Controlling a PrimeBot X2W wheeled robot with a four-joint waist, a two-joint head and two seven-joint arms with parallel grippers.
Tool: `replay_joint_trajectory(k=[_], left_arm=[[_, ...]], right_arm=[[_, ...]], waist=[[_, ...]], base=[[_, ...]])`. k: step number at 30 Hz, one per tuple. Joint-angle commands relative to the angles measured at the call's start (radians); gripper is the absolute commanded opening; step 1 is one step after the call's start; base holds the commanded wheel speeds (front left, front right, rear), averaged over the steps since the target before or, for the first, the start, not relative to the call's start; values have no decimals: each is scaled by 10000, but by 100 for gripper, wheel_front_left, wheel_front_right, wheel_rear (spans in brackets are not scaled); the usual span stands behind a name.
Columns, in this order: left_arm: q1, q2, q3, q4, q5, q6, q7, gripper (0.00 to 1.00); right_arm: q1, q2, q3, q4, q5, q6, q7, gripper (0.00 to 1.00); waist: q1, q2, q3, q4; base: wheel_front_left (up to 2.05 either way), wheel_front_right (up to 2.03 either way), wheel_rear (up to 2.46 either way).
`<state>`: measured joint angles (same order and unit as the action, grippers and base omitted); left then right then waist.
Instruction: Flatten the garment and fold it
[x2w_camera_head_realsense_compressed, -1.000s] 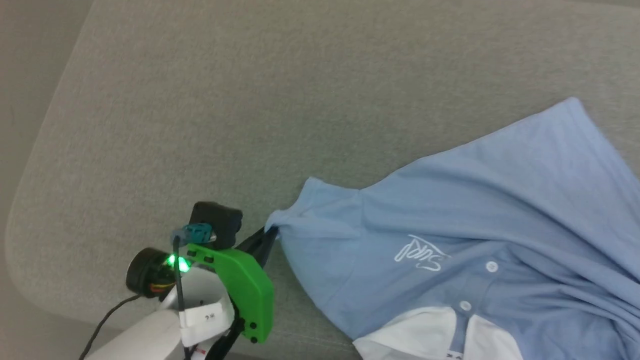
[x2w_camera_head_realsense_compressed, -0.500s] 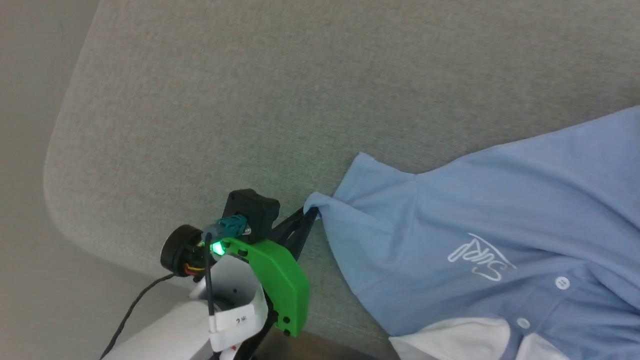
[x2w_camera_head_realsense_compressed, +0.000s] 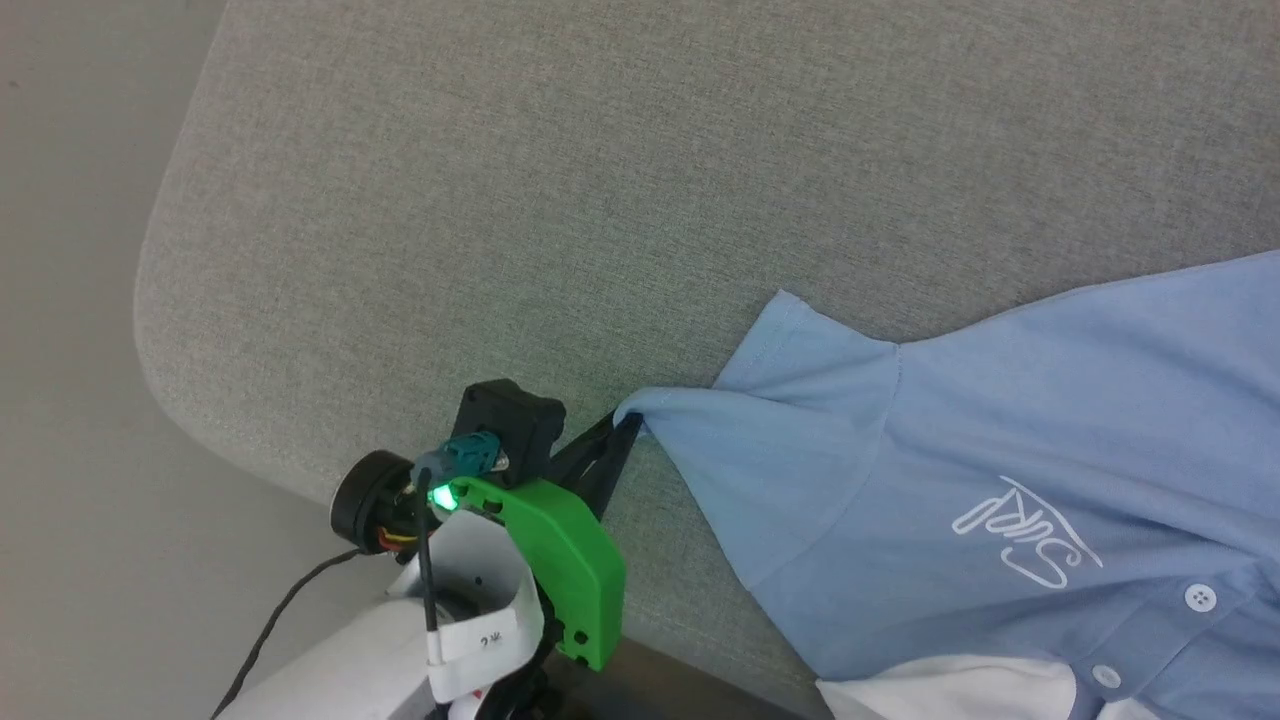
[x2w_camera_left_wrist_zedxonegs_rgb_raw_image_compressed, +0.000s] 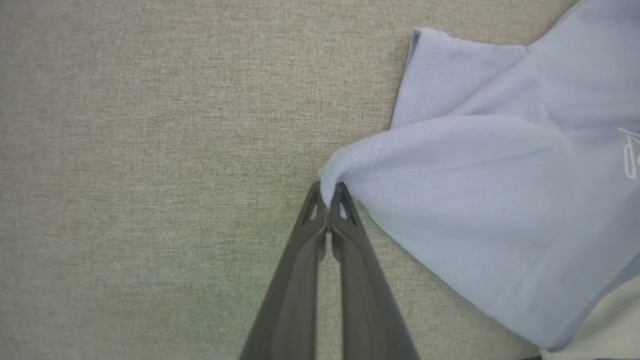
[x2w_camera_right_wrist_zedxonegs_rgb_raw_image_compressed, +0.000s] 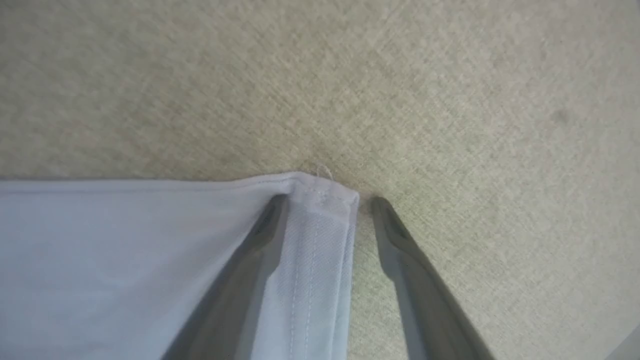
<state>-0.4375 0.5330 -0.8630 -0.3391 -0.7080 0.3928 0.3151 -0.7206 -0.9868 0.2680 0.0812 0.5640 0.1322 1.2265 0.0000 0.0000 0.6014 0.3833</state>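
Garment (x2w_camera_head_realsense_compressed: 1000, 420) — left gripper (x2w_camera_left_wrist_zedxonegs_rgb_raw_image_compressed: 329, 192) pinches sleeve (x2w_camera_left_wrist_zedxonegs_rgb_raw_image_compressed: 450, 165), right gripper (x2w_camera_right_wrist_zedxonegs_rgb_raw_image_compressed: 328, 202), spread, straddles hem (x2w_camera_right_wrist_zedxonegs_rgb_raw_image_compressed: 320, 240).

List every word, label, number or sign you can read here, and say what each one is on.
Logo on the shirt chest: white cursive, upside down in the head view; perhaps "Surl", not certain.
White tag on the left arm: small dark marks, too small to read.
Left wrist view: the logo's edge is cut off by the frame, unreadable.
No other text can be made out.
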Motion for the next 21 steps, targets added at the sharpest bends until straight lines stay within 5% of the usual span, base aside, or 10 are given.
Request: replay_joint_trajectory(k=[1,9,21], left_arm=[[-122,-1,61,47,36,-31,-53,0],[-193,181,196,203,-36,-24,20,0],[-604,687,695,429,-272,-103,274,0]], right_arm=[[1105,377,664,614,63,-15,156,0],[914,462,607,746,59,-15,-598,0],[-334,696,1040,933,784,-15,-3634,0]], waist=[[0,0,-41,-47],[0,0,-468,-416],[0,0,-2263,-1477]], base=[[0,0,0],[0,0,0],[0,0,0]])
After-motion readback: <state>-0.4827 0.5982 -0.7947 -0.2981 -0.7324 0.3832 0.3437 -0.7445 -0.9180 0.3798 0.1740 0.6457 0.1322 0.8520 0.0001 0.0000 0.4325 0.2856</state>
